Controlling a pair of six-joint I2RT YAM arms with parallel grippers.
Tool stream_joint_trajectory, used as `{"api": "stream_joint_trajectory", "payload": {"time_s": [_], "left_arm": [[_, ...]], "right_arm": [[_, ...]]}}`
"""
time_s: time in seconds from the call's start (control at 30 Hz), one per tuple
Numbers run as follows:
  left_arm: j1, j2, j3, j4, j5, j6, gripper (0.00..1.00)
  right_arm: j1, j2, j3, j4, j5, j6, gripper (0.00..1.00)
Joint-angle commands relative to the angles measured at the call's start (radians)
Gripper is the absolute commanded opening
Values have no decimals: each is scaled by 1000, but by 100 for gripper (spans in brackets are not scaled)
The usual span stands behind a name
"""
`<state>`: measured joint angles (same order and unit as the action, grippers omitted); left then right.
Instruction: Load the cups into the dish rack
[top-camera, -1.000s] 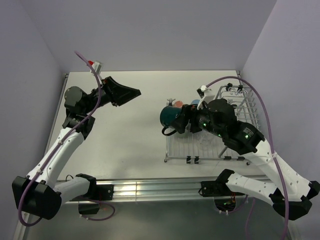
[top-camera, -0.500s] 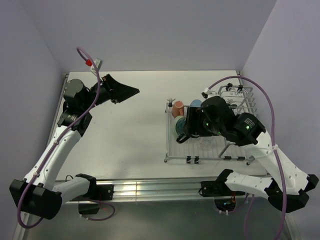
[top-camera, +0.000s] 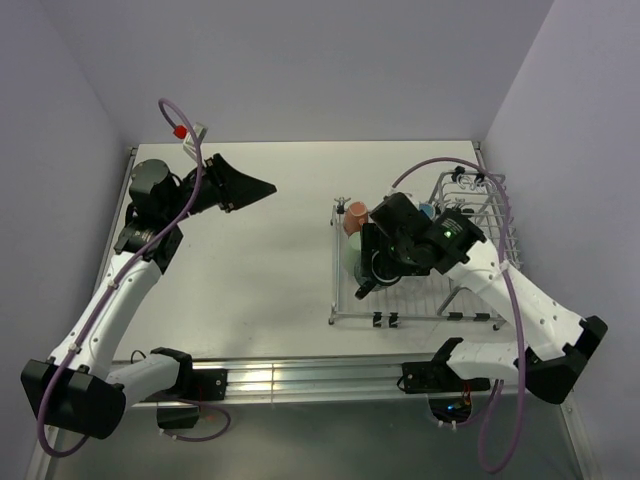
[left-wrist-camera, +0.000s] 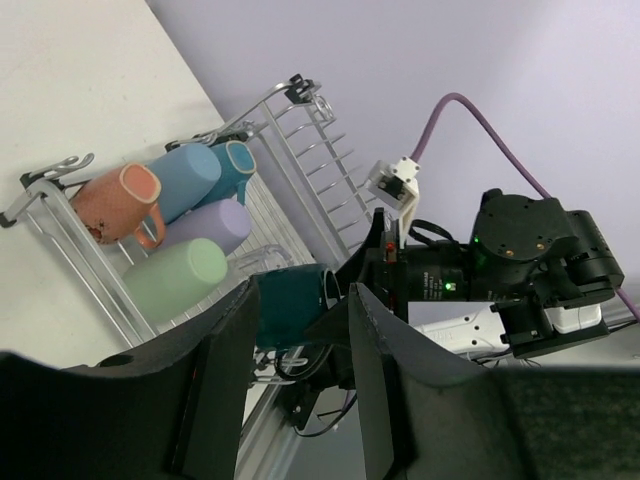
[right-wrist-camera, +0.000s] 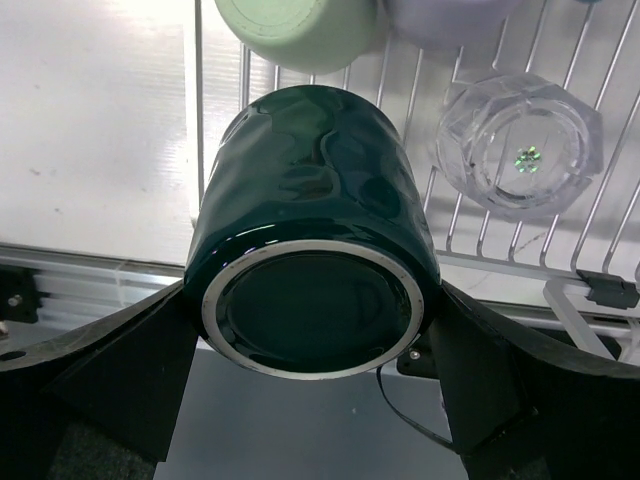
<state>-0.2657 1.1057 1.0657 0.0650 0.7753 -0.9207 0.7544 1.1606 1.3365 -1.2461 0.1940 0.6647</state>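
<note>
Silver wire forms the dish rack (top-camera: 334, 285), set at the 3 o'clock side of the bench (top-camera: 250, 270), with 12 o'clock taken as the far edge. Its raised side section (top-camera: 485, 205) runs along the 3 o'clock rim, just beside the right wall (top-camera: 570, 150).

Right tool (top-camera: 370, 272): clamped on the dark green mug (right-wrist-camera: 315, 230). Both fingers (right-wrist-camera: 110, 375) press the mug's sides. The mug is held bottom up with its ringed end toward the wrist camera. It sits over the rack's 7 o'clock portion, just inside the 9 o'clock rim. Whether it touches the wires cannot be told.

Loaded cups:
- The pale green mug (right-wrist-camera: 300, 25) lies at 12 o'clock of the held mug, very near it.
- The lavender mug (right-wrist-camera: 450, 12) lies at 1 o'clock of the held mug.
- The glass tumbler (right-wrist-camera: 520, 150) stands on the wires at 2 o'clock, apart from the held mug.
- The orange mug (left-wrist-camera: 118, 200) occupies the rack's 11 o'clock corner, just beside the light blue mug (left-wrist-camera: 190, 175).
- A teal-blue mug (left-wrist-camera: 240, 158) lies beyond the light blue one.

Left tool (top-camera: 268, 187): fingers apart, nothing between them. It hangs above the bench at 10 o'clock, well apart from the rack.

A wide band of bare bench surface runs from the rack's 9 o'clock rim to the bench's 9 o'clock edge.
</note>
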Motion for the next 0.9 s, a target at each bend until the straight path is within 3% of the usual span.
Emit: {"api": "stream_joint_trajectory", "payload": {"time_s": [0.0,0.3,0.87], "left_arm": [[20,-29,-15,32,53,11,47],[40,-21,-26,25,91,23,47],[57,-7,-41,15,114,45,46]], "right_arm": [[-6,25,15,33,13,10,0],[-47,99,-25,62,-70,-22,0],[-96,152,-89,68,-88,-82,0]]}}
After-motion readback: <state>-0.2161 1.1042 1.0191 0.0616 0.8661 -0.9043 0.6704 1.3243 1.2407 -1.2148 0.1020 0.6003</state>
